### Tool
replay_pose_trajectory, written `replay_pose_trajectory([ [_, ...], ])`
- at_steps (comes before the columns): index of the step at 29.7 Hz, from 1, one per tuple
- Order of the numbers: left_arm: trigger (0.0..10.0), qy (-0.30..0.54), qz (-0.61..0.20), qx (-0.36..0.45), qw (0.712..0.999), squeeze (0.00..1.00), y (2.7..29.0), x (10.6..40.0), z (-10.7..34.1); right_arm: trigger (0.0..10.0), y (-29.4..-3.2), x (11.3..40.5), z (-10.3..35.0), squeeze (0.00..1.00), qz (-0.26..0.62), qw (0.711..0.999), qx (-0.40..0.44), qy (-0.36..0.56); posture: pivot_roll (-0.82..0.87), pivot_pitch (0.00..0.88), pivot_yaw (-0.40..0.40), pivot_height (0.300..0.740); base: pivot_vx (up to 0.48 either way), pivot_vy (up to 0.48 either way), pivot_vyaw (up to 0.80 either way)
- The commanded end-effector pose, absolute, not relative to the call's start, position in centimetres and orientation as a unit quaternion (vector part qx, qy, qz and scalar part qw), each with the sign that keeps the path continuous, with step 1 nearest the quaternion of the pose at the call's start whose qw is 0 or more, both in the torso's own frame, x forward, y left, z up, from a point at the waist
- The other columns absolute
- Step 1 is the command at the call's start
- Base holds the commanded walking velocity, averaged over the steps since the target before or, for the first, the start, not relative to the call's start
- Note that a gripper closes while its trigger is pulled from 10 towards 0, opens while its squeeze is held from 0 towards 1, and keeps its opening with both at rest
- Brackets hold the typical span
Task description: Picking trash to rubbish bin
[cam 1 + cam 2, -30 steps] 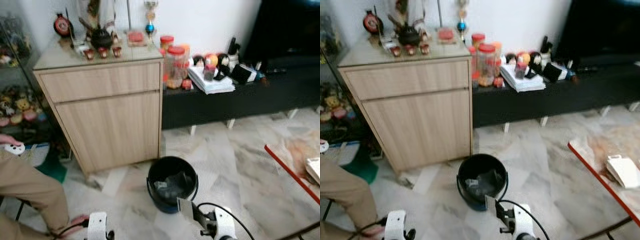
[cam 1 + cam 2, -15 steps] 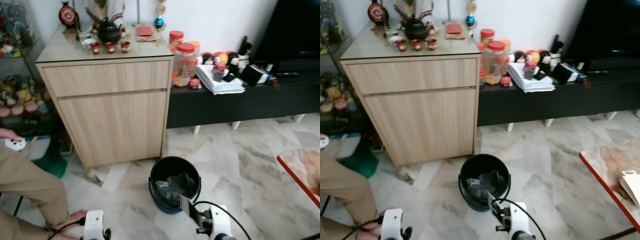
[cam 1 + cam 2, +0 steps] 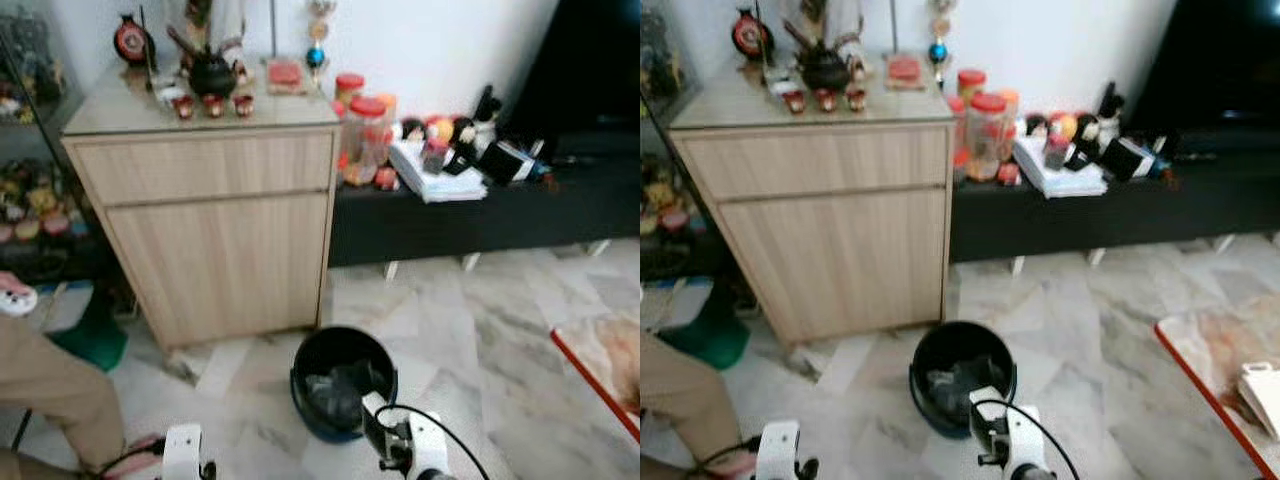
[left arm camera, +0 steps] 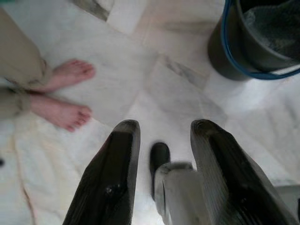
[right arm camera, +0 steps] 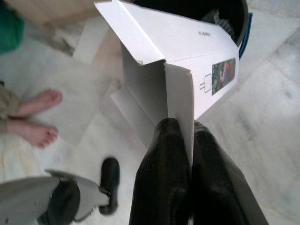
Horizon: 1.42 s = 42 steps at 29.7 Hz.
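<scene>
a white cardboard box [image 5: 180,61], its flaps unfolded, is pinched by one wall between the black fingers [image 5: 161,173] of the right end effector [image 5: 180,129], clamped tight on the card just beside the rim of a dark rubbish bin [image 3: 343,380] with a blue band; the bin stands on the marble floor [image 3: 480,330] in front of a wooden cabinet [image 3: 215,225], and the crumpled dark stuff inside it is too blurred to name. in the head views the box shows as a small white sliver [image 3: 982,410] at the bin's near edge, and both arms are cut off by the lower frame. the left end effector [image 4: 161,133] hangs low over the floor, fingers spread apart and gripping nothing, the bin off to one side. a person's bare feet [image 4: 65,93] rest on the tiles nearby, the body above the trouser leg [image 3: 50,390] out of frame. a red-edged worktop [image 3: 1225,375] is cropped at the right; the clutter on the cabinet and the black tv bench [image 3: 480,215] is soft and hard to read
</scene>
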State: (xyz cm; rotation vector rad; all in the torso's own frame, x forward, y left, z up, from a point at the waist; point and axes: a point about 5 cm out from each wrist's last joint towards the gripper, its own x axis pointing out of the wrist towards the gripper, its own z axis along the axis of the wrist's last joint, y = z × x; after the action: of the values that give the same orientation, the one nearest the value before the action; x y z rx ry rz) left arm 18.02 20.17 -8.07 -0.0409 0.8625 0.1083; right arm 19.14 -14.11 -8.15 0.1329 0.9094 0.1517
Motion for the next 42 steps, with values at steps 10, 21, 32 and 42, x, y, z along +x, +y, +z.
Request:
replay_pose_trajectory([
  [10,10.0,0.414,0.044,-0.021,0.909,0.00,19.62,18.37,-7.98,10.0,-15.02,19.44,-7.93,0.00,0.067,0.899,0.060,0.428,0.04,0.000,-0.041,0.740,0.278,0.000,0.00],
  [21,10.0,0.410,0.043,-0.025,0.911,0.00,19.53,18.55,-7.89,10.0,-15.10,19.61,-7.83,0.00,0.067,0.901,0.059,0.424,0.05,0.000,-0.045,0.740,0.279,0.000,0.00],
  [32,10.0,0.411,0.046,-0.027,0.910,0.00,19.57,18.49,-7.92,10.0,-14.96,19.60,-7.83,0.00,0.070,0.901,0.061,0.424,0.05,0.000,-0.047,0.740,0.283,0.000,0.00],
  [42,10.0,0.408,0.051,-0.027,0.911,0.00,19.82,18.70,-7.78,10.0,-15.01,19.85,-7.71,0.00,0.068,0.902,0.062,0.421,0.05,0.000,-0.047,0.740,0.281,0.000,0.00],
])
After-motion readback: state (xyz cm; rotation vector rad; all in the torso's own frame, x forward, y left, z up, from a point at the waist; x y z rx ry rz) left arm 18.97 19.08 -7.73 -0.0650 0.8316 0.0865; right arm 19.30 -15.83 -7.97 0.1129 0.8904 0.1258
